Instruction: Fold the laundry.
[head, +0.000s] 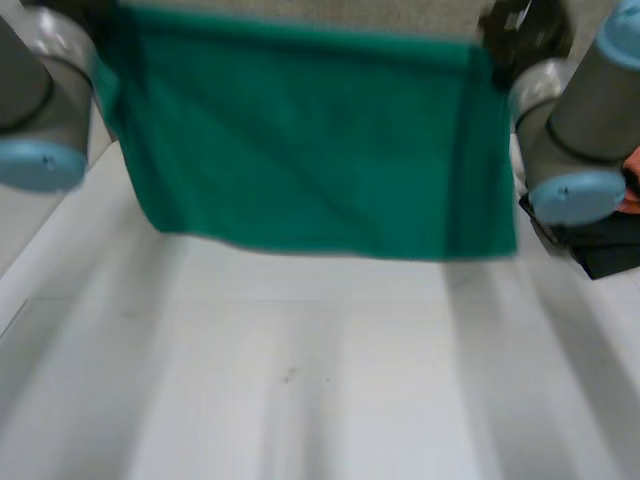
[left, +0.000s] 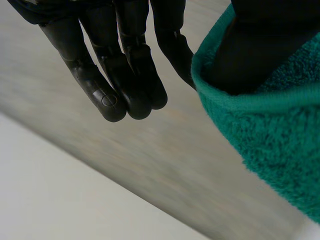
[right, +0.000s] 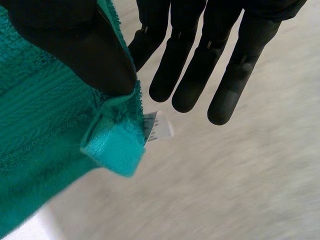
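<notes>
Green terry towel (head: 320, 150), soft, light & floppy I'd judge, hangs spread above the tabletop (head: 320, 380) toward its far edge, left hand (left: 131, 67) & right hand (right: 200, 65) each pinching a top corner thumb-to-finger, other fingers straight; hemmed corners, e.g. by the care label (right: 159, 126), prob. grip best.

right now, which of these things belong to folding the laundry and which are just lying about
For the job:
- green towel, held up by its top corners
- left hand, pinching one corner
- right hand, pinching the other corner, by the white label
- white table

Lying about:
- black thing, at the table's right side
- orange thing, just above it
</notes>
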